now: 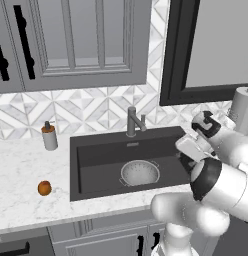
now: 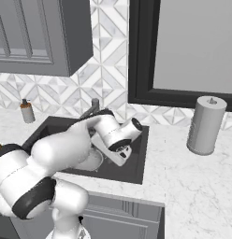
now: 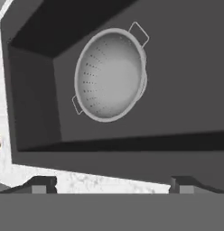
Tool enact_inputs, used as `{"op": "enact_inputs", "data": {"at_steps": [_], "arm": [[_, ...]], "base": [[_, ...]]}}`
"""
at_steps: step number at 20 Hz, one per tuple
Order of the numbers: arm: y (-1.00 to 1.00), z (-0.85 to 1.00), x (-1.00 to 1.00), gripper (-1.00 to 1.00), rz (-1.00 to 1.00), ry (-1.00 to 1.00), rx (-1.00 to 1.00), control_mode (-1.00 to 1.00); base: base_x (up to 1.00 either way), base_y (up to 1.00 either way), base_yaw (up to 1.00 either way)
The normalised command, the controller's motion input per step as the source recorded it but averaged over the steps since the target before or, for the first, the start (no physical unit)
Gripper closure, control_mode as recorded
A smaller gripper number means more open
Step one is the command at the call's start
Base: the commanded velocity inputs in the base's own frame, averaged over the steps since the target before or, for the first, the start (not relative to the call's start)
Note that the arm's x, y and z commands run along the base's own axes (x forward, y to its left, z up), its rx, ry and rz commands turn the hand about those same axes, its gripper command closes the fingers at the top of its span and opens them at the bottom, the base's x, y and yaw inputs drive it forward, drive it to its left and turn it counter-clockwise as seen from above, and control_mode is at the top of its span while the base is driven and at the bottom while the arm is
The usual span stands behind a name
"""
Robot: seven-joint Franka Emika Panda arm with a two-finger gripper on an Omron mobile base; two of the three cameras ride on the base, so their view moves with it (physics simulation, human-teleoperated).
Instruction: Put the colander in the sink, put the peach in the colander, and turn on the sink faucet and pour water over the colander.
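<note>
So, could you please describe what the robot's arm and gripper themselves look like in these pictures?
The arm is built of rounded, glossy white shells, joined by dark, almost black bands at the joints. Its hand is a white block with a black ring at the wrist. The gripper ends in two small dark grey finger tips, squarish in shape. No cables or markings are visible.

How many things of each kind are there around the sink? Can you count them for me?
Colander: 1
Peach: 1
Soap dispenser: 1
Faucet: 1
Paper towel roll: 1
Sink: 1
Total: 6
</note>
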Motion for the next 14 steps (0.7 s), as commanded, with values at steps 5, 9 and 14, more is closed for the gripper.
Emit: {"op": "enact_inputs", "data": {"at_steps": [5, 9, 14], "arm": [[0.11, 1.00, -0.87, -1.00, 0.14, -0.34, -0.12, -1.00], [0.63, 1.00, -0.74, -1.00, 0.14, -0.28, -0.24, -1.00], [0.99, 1.00, -0.46, -1.00, 0.09, -0.08, -0.31, -1.00]], "base": [[0.00, 0.00, 0.00], [0.00, 0.00, 0.00], [0.00, 0.00, 0.00]]}}
